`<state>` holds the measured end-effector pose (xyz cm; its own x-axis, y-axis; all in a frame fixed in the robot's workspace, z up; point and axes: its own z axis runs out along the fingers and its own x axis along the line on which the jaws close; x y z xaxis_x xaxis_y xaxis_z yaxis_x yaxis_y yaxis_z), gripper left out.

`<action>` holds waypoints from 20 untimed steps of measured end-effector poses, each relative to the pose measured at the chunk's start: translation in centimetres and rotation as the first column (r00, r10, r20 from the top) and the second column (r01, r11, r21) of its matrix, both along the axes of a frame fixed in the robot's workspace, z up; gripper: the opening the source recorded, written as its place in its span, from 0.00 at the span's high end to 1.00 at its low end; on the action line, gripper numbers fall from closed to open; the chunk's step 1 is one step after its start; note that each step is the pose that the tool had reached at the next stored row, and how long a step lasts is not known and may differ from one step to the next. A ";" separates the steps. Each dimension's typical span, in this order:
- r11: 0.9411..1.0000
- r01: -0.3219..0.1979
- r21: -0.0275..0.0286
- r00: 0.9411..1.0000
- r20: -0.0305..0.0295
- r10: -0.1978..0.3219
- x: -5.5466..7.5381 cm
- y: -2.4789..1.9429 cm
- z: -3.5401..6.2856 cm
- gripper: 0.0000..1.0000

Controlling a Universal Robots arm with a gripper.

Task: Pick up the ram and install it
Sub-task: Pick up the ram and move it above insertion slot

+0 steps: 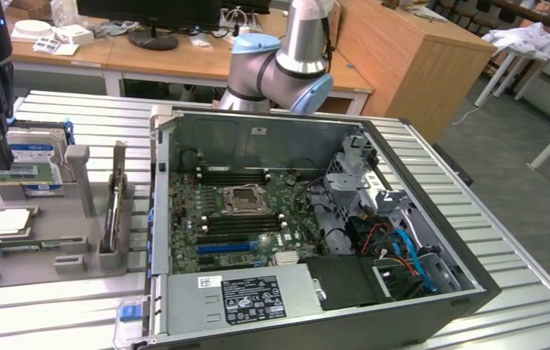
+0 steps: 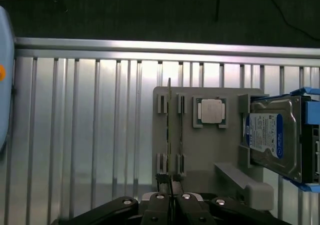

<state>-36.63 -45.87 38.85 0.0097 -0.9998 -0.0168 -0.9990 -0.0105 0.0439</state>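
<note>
exterior: high, oblique, wide | wrist: straight down, close | shared: grey tray (image 1: 49, 235) (image 2: 200, 150)

I see a ribbed metal counter (image 1: 90, 117) carrying a grey tray (image 1: 51, 244). An open case (image 1: 217, 135) sits beside the tray, on the exterior view's right. In the tray a hard drive (image 1: 39, 154) stands in a blue bracket (image 2: 307, 91), and a processor (image 1: 7, 222) lies flat near it. Inside the case I see a motherboard (image 1: 226, 219), a power supply (image 1: 246, 295) and blue cables (image 1: 406, 251). Wooden desks (image 1: 158, 62) stand behind.
</note>
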 end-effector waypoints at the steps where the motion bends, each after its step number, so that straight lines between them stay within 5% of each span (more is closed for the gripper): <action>1: 1.000 0.000 0.000 1.000 0.000 0.000 0.0 0.00 0.11 0.88; 20: 1.000 -0.001 0.000 1.000 0.000 0.001 0.5 0.00 0.36 0.88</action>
